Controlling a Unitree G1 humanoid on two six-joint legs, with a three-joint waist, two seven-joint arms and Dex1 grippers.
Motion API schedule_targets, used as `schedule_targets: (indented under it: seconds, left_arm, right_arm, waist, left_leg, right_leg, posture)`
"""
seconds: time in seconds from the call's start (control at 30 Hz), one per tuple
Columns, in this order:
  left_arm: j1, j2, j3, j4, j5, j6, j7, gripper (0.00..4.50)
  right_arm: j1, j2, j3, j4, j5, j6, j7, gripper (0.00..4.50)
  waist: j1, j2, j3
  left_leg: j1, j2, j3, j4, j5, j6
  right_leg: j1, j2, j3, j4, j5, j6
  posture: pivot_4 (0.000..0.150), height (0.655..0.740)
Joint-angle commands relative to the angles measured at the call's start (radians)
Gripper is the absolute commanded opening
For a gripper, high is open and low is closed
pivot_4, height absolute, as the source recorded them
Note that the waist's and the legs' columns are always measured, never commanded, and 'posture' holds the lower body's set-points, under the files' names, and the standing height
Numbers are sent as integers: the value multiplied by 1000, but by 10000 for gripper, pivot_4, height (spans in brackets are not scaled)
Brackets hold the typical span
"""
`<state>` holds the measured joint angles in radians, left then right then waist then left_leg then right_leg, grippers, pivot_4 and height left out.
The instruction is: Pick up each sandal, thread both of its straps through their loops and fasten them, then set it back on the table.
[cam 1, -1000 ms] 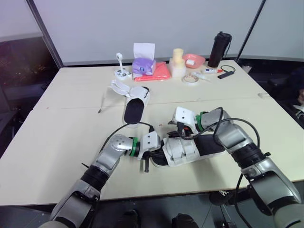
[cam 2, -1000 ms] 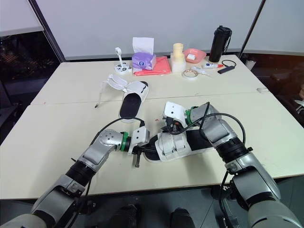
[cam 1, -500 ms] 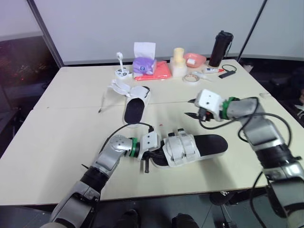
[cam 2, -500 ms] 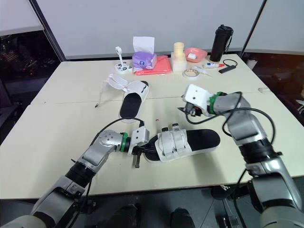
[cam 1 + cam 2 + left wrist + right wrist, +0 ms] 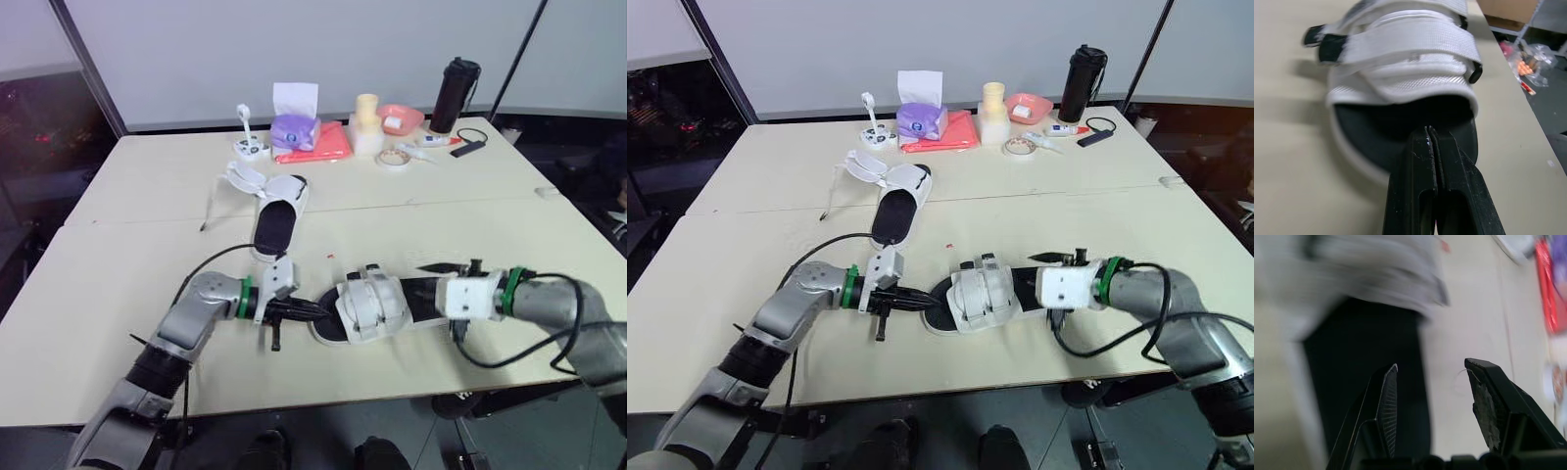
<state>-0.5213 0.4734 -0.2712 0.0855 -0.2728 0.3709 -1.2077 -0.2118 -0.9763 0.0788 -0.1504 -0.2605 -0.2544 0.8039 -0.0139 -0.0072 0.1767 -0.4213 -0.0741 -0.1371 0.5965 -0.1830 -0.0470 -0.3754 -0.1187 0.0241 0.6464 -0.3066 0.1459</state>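
The near sandal (image 5: pixel 372 308) lies flat near the table's front, black sole up, with both white straps (image 5: pixel 1405 58) folded across it. My left gripper (image 5: pixel 302 310) is shut, its tip (image 5: pixel 1429 133) at the sole's toe edge with nothing seen between the fingers. My right gripper (image 5: pixel 433 282) is open and low at the heel end, its fingers (image 5: pixel 1484 406) spread above the black sole (image 5: pixel 1361 377). The second sandal (image 5: pixel 277 220) lies farther back, its straps (image 5: pixel 245 181) loose and splayed out.
Along the far edge stand a purple tissue box (image 5: pixel 294 130), a red pouch (image 5: pixel 321 149), a cream cylinder (image 5: pixel 367 125), a pink bowl (image 5: pixel 400 120), a tape roll (image 5: pixel 392 158) and a black flask (image 5: pixel 457 96). A small white device (image 5: pixel 248 147) sits behind the second sandal.
My right gripper left the straps, lifted away to the right, then came down open at the heel end. My left gripper drew back from over the toe to its edge.
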Motion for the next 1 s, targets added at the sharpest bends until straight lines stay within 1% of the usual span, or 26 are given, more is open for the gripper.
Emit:
schedule_targets:
  seconds: [0.03, 0.17, 0.3, 0.53, 0.7, 0.83, 0.93, 0.97, 1.0]
  left_arm:
    - [0, 15, 36, -58, -36, 18, -4, 0]
    - [-1, 23, 43, -64, -39, 23, -1, 0]
    - [1, 28, 43, -68, -40, 23, 5, 0]
    - [11, 34, 45, -71, -36, 18, 15, 0]
    - [17, 35, 44, -73, -30, 15, 27, 0]
    - [21, 35, 43, -75, -29, 13, 35, 0]
    - [23, 36, 43, -79, -28, 14, 41, 0]
    - [25, 37, 44, -80, -28, 14, 43, 0]
    - [26, 38, 44, -82, -28, 14, 45, 0]
  right_arm:
    - [-36, 11, 17, 41, -74, -198, -96, 23451]
    - [-104, 34, 64, 139, -173, -368, -193, 23451]
    - [-161, 56, 117, 229, -241, -508, -259, 23451]
    - [-251, 117, 191, 327, -379, -729, -403, 23451]
    - [-312, 155, 244, 390, -468, -825, -468, 23451]
    - [-369, 184, 269, 445, -517, -854, -511, 23451]
    - [-402, 197, 285, 477, -536, -860, -527, 15646]
    - [-408, 198, 288, 483, -539, -861, -532, 10394]
    - [-412, 198, 290, 488, -542, -864, -536, 6246]
  waist:
    - [1, 0, 0]
    - [0, 0, 1]
    - [0, 0, 1]
    - [-4, 0, 1]
    - [-4, 0, 1]
    - [-4, 0, 1]
    - [-7, 0, 1]
    - [-7, 0, 1]
    - [-7, 0, 1]
  left_leg:
    - [0, 0, 0, 0, 0, 0]
    - [0, 0, 0, 0, 0, 0]
    - [0, 0, 0, 0, 0, -1]
    - [0, 0, 0, 0, 1, -1]
    - [0, 0, 0, 0, 1, -1]
    - [1, -1, -1, 0, 1, -2]
    - [1, -1, -1, 0, 1, -2]
    - [1, -1, -1, 0, 2, -2]
    - [2, 0, -1, 0, 1, -2]
  right_leg:
    - [0, 0, 0, 0, 0, 0]
    - [0, 0, 0, 0, 0, 0]
    - [0, 0, 0, 0, 0, 0]
    - [0, 1, 0, 1, 0, 0]
    - [0, 1, 0, 1, 0, 0]
    - [0, 1, 0, 2, 0, 0]
    - [0, 1, 1, 2, 0, -1]
    - [0, 1, 1, 2, 0, -1]
    - [0, 2, 1, 2, 0, -1]
  posture:
    - [1500, 7344]
    - [1500, 7344]
    - [1500, 7344]
    - [1500, 7344]
    - [1500, 7344]
    - [1500, 7344]
    - [1500, 7344]
    - [1500, 7344]
    - [1500, 7344]
